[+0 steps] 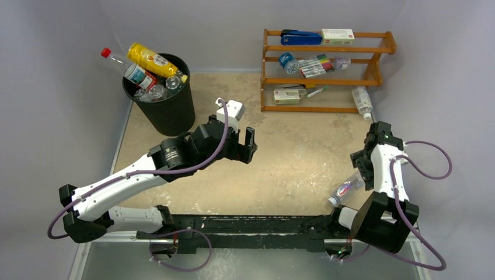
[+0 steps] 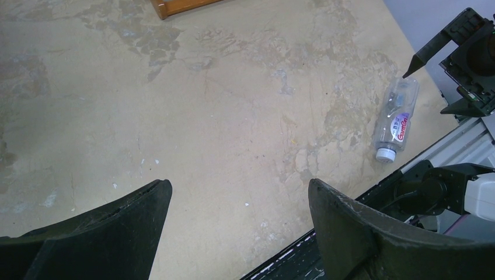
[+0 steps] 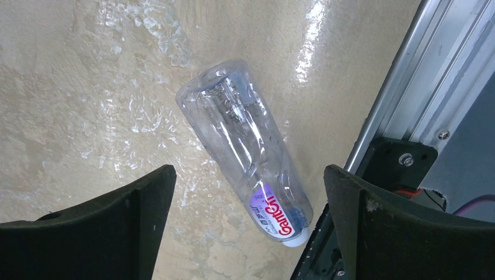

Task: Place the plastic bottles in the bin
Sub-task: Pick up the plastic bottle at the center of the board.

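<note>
The black bin (image 1: 169, 111) stands at the far left, piled with bottles, among them a yellow one (image 1: 153, 59) and a red-capped one (image 1: 125, 67) sticking over the rim. A clear bottle with a purple label and white cap (image 3: 251, 157) lies on the table near the front right edge (image 1: 346, 189); it also shows in the left wrist view (image 2: 396, 121). My right gripper (image 3: 248, 170) is open above it, one finger on each side, not touching. Another clear bottle (image 1: 362, 100) lies by the rack's right foot. My left gripper (image 2: 239, 189) is open and empty over mid-table (image 1: 248, 149).
An orange wooden rack (image 1: 327, 70) with markers and boxes stands at the back right; its corner shows in the left wrist view (image 2: 175, 6). The black base rail (image 1: 251, 224) and a metal edge rail (image 3: 403, 87) run close by the near bottle.
</note>
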Controlling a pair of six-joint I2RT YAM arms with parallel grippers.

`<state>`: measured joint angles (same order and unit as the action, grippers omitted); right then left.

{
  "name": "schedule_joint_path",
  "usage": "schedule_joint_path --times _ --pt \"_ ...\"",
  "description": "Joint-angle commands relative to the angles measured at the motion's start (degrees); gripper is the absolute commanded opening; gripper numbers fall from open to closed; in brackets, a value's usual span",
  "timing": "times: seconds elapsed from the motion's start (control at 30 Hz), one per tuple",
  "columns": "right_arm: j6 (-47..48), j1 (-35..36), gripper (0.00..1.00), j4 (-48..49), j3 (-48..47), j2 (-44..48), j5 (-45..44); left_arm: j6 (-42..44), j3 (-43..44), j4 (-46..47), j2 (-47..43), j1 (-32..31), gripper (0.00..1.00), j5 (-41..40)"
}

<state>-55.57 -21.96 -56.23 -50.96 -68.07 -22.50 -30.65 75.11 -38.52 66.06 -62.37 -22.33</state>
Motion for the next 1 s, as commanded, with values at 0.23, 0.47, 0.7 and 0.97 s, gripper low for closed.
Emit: schedule_joint_path --times 0.23,0.47,0.7,0.97 --pt "-0.93 0.69 0.88 3.77 3.46 -0.83 4.22 -0.28 1.64 0.95 -1.04 0.26 0.88 -0.70" --pt "-0.40 1.03 0.90 7.45 5.21 -3.68 7.88 0.33 2.03 0.06 -1.07 0.23 0.88 -1.18" --pt "-1.00 4.30 0.91 8.22 4.64 -10.00 8.56 0.81 2.45 0.17 -0.46 0.24 0.88 -1.14" --pt "-5.63 14.30 0.79 7.97 1.03 -17.87 8.69 0.74 2.92 0.01 -0.18 0.32 0.88 -1.29"
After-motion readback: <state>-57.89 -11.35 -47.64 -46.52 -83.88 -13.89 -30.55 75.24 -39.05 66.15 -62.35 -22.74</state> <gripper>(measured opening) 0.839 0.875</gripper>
